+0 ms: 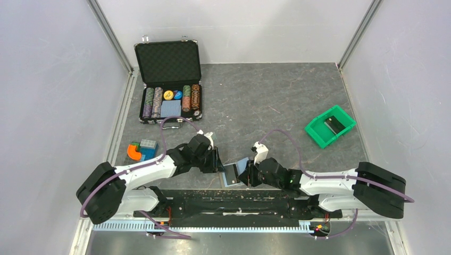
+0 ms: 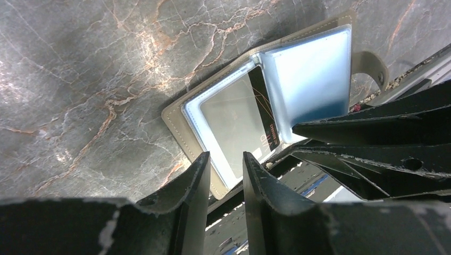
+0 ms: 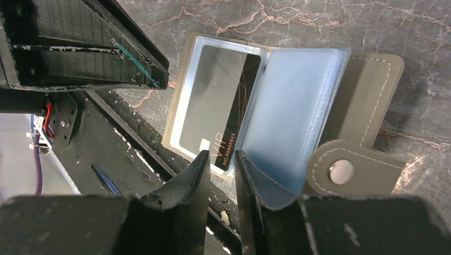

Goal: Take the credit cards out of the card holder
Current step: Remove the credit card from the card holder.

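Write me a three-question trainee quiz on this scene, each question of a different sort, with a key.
1. True or false: the card holder lies closed on the table.
2. Which word is printed on the dark card in the holder's sleeve? A: VIP. B: GOLD. C: BANK.
3. Fill in: the green bin stands on the robot's ____ side.

Key: 1 false, it lies open; 2 A; 3 right.
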Tool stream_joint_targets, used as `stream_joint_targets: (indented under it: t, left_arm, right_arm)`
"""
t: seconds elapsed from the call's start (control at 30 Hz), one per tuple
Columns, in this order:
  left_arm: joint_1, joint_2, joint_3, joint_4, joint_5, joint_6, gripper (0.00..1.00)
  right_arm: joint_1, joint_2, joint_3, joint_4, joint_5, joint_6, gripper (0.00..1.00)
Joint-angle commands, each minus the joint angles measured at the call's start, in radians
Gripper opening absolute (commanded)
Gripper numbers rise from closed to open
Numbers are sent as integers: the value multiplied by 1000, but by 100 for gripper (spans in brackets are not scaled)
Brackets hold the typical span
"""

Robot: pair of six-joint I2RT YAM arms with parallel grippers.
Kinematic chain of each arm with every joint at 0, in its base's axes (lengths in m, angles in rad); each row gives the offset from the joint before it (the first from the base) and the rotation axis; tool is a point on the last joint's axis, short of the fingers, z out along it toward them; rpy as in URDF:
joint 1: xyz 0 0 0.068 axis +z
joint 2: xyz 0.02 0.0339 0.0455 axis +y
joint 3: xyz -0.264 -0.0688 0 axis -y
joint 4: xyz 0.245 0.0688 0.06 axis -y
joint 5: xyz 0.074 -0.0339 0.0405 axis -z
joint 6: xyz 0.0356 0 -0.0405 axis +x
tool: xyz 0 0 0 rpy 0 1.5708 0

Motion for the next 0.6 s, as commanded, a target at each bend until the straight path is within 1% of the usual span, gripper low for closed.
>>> stream_joint_targets:
  t: [0.0,0.1,0.2,0.37,0.57]
  left_arm:
    - [1,-12,-9,55,42,24,35]
    - [1,-28,-13,61,50,13,33]
    - [1,-29,-31,111,77,-7,32]
    - [1,21,-57,162,84,-14,29]
    - [1,53,-91,166,75,-24,29]
  right_arm:
    - [-6,19,28,56,3,16,26]
    - [-16,37,19,72,-10,20,26]
    - [-23,55,0,115,-35,32,26]
    - [-34,74,-19,148,-58,47,25]
    - [-48,78,-34,145,-58,55,26]
